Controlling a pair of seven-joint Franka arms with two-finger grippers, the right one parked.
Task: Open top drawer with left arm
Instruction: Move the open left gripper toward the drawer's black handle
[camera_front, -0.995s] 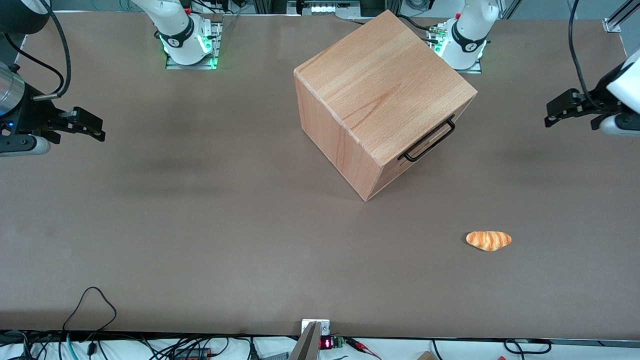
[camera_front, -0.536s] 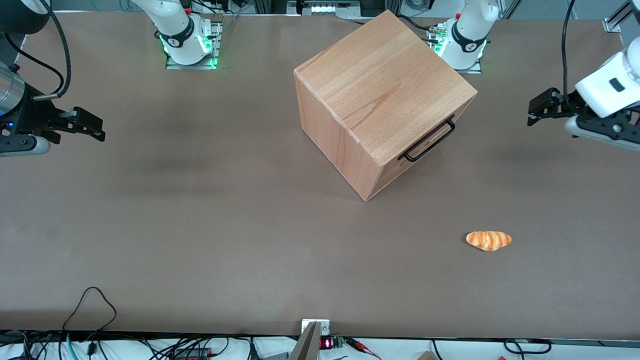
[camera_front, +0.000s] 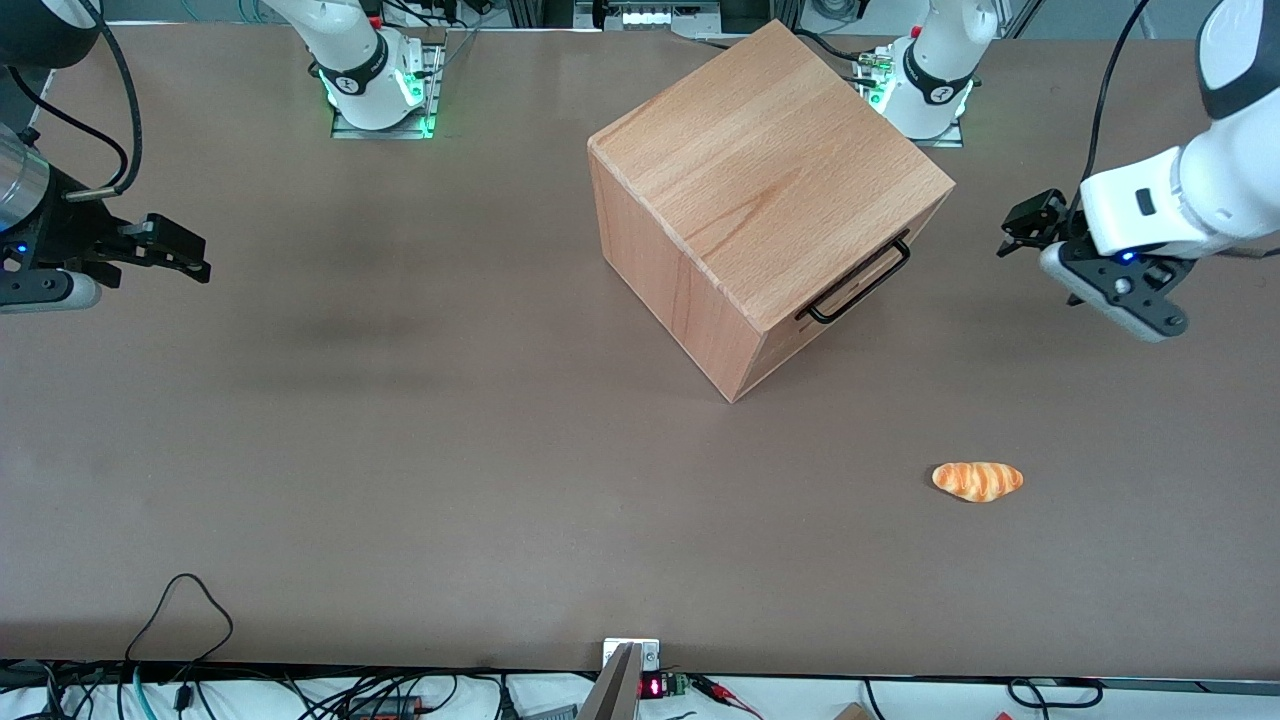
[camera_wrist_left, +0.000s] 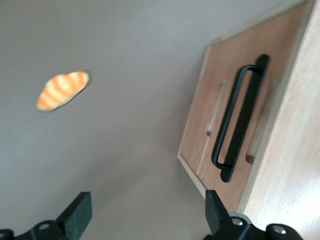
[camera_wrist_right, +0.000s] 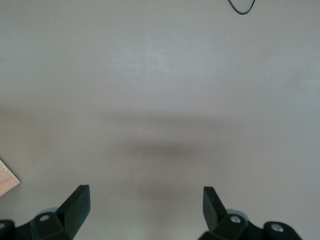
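The top drawer (camera_front: 845, 290) is sitting shut in the beech cabinet (camera_front: 765, 190), so nothing inside is showing. The left arm (camera_front: 1190, 200) is holding its gripper (camera_wrist_left: 145, 212) above the table (camera_front: 400, 450), fingers (camera_wrist_left: 80, 212) spread wide and gripping nothing, apart from the drawer's black bar handle (camera_wrist_left: 240, 117). The front view and the wrist view are showing the drawer's plain wooden front. A glossy striped bread roll (camera_front: 978, 480) is lying nearer the front camera than the fingers.

A wide brown table (camera_front: 400, 450) fills the room, cables (camera_front: 180, 600) trailing its near edge.
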